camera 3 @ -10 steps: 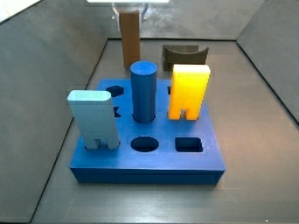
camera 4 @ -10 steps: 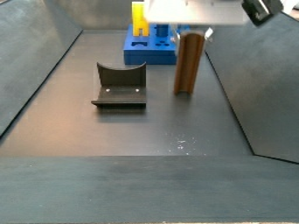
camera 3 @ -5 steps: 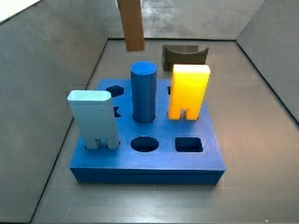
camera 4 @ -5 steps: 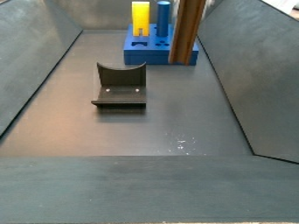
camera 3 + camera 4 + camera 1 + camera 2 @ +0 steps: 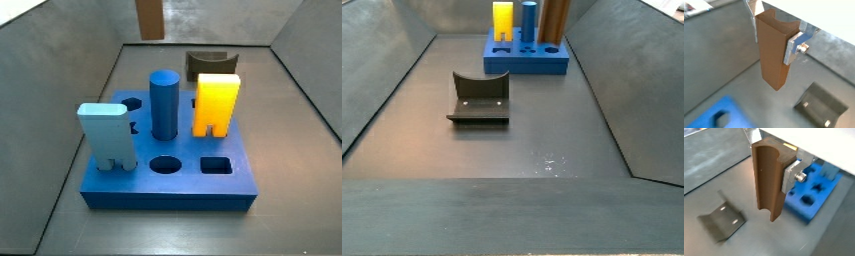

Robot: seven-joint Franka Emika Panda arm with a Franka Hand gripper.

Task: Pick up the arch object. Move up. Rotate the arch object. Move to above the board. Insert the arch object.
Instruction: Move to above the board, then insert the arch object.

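The arch object (image 5: 774, 52) is a tall plain brown slab with a curved groove down its whole length. My gripper (image 5: 773, 42) is shut on it, a silver finger (image 5: 793, 47) pressing each side, as both wrist views show. It hangs upright, well above the grey floor, in the gripper (image 5: 769, 165). In both side views only the lower part of the arch object (image 5: 150, 18) (image 5: 556, 22) shows at the upper edge, and the gripper itself is out of frame. The blue board (image 5: 174, 195) (image 5: 529, 66) lies on the floor, off to one side of the slab.
On the board stand a yellow block (image 5: 217, 105), a blue cylinder (image 5: 163, 105) and a light blue block (image 5: 104, 135). The dark fixture (image 5: 478, 98) (image 5: 211, 63) stands on the floor beyond the board. Sloping grey walls (image 5: 382, 80) close in the floor.
The arch object has risen off the floor with the gripper shut on it. The gripper body has left the upper edge of both side views.
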